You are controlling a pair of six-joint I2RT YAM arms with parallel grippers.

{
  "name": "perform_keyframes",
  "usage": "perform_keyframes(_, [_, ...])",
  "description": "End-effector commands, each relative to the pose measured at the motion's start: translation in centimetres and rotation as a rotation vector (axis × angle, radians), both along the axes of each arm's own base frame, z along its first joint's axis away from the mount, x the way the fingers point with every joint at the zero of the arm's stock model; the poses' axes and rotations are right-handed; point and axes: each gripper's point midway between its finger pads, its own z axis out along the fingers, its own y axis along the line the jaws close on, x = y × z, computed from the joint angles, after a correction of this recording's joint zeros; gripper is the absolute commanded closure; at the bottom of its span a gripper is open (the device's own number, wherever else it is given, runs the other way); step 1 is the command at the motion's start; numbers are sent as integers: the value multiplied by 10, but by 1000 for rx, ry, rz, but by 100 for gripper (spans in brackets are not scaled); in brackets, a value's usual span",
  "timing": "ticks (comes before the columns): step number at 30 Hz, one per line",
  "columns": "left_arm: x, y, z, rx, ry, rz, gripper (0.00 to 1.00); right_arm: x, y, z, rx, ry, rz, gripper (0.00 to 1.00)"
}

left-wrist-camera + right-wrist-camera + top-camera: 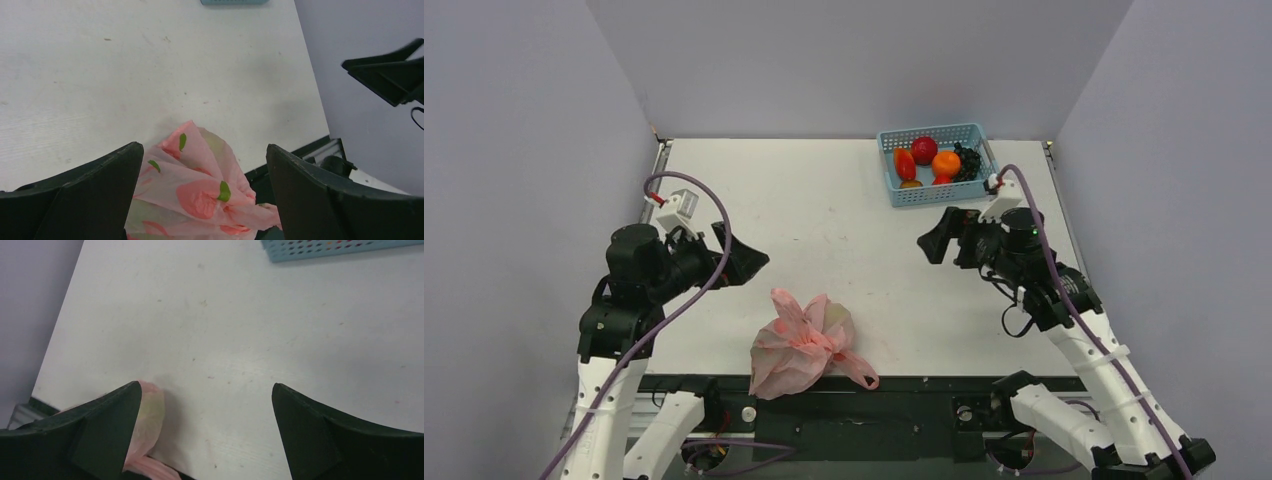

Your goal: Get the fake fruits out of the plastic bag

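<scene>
The plastic bag (802, 345) lies crumpled at the table's near edge, pink with red and green marks. A yellow-green fruit (836, 322) shows faintly through its film; the other contents are hidden. In the left wrist view the bag (200, 190) lies below and between the fingers. In the right wrist view its edge (149, 410) shows beside the left finger. My left gripper (746, 262) (204, 147) is open and empty, above and left of the bag. My right gripper (936, 240) (206, 385) is open and empty, well to the bag's right and farther back.
A light blue mesh basket (969, 130) stands at the back right and holds a round red fruit (924, 149), a round orange fruit (945, 163), a dark grape bunch (968, 162) and other pieces. Grey walls enclose the table on three sides.
</scene>
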Motion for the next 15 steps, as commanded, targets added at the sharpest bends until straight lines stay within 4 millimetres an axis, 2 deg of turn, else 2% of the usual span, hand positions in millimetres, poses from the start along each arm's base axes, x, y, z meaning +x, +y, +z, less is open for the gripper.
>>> perform_keyframes(1, [-18, -35, 2, -100, 1, -178, 7, -22, 61, -5, 155, 17, 282, 1])
perform_keyframes(2, [-20, -38, -6, -97, 22, -190, 8, -29, 74, -4, 167, 4, 336, 1])
perform_keyframes(5, [-25, -44, -25, -63, 57, -203, 8, -54, 107, -22, 167, 22, 514, 3])
perform_keyframes(8, [-26, -44, -41, -34, 90, -182, 9, -96, 146, -37, 100, -12, 762, 7])
perform_keyframes(9, [-26, -44, -49, -32, 110, -176, 10, -103, 152, -43, 74, -19, 797, 7])
perform_keyframes(11, [-25, -43, -60, -22, 141, -164, 11, -130, 172, -58, -11, -51, 907, 7])
perform_keyframes(14, [-24, -42, -67, -5, 156, -156, 12, -132, 188, -84, -122, -67, 941, 8])
perform_keyframes(15, [-24, -42, -68, -2, 155, -155, 12, -136, 194, -85, -137, -79, 960, 9])
